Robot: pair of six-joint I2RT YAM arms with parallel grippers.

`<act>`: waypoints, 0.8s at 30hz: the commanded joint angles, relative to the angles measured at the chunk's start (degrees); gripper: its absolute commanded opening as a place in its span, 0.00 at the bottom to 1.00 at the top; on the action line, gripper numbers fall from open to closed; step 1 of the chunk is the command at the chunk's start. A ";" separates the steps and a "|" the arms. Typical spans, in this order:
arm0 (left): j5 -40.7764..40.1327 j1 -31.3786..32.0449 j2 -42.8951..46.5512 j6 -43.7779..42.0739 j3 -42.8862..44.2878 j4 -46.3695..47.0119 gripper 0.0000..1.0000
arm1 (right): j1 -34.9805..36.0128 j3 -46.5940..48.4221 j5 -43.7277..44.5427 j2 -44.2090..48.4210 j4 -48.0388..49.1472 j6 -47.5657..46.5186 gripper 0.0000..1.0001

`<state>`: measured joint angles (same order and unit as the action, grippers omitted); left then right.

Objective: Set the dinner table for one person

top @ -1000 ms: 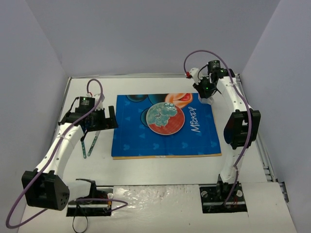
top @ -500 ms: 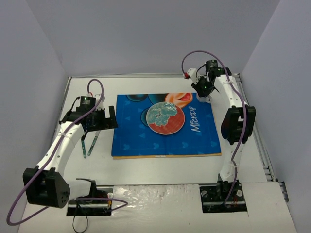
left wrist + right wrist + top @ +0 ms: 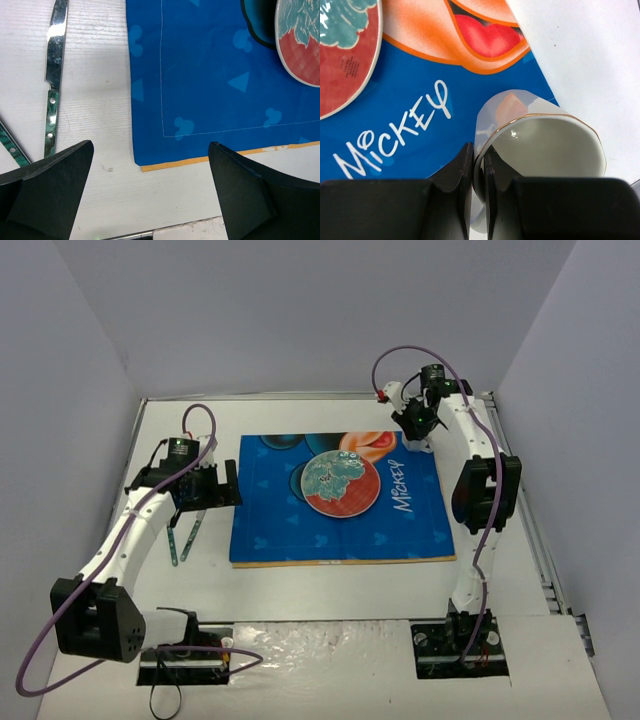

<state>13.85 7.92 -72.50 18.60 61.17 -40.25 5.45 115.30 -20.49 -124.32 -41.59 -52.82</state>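
The white dinner table (image 3: 330, 590) carries a blue Mickey placemat (image 3: 340, 505) with a red and teal plate (image 3: 340, 484) on it. My right gripper (image 3: 478, 165) is shut on the rim of a white gold-rimmed cup (image 3: 547, 145), one finger inside and one outside, over the mat's far right corner (image 3: 420, 430). My left gripper (image 3: 150, 165) is open and empty above the mat's left near corner (image 3: 137, 162). A green-handled knife (image 3: 52, 80) and a second green-handled utensil (image 3: 12, 147) lie on the table left of the mat.
Grey walls enclose the table on three sides. The arm bases (image 3: 185, 655) stand at the near edge. A metal rail (image 3: 545, 560) runs along the table's right side.
My right arm has drawn slightly back and left with the cup. My left arm has barely moved.
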 commanded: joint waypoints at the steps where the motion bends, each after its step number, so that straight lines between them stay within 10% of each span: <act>1: -0.40 0.16 0.17 -1.09 3.62 0.53 0.97 | 0.35 3.80 -0.46 -0.18 2.90 -1.58 0.00; 11: -0.66 0.16 0.43 -1.55 3.35 0.52 0.97 | 0.08 2.36 -0.51 -0.60 4.48 -1.17 0.05; 18: -0.57 0.16 0.68 -1.47 3.26 0.44 0.97 | -0.94 1.43 -1.05 0.52 4.85 -0.46 0.41; 24: -0.33 0.16 0.95 -1.38 3.17 0.35 0.97 | -1.06 0.81 -1.04 2.00 5.03 -0.02 0.50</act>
<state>13.63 7.92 -72.71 18.04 61.19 -40.27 4.80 115.74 -20.84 -127.35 -37.42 -52.97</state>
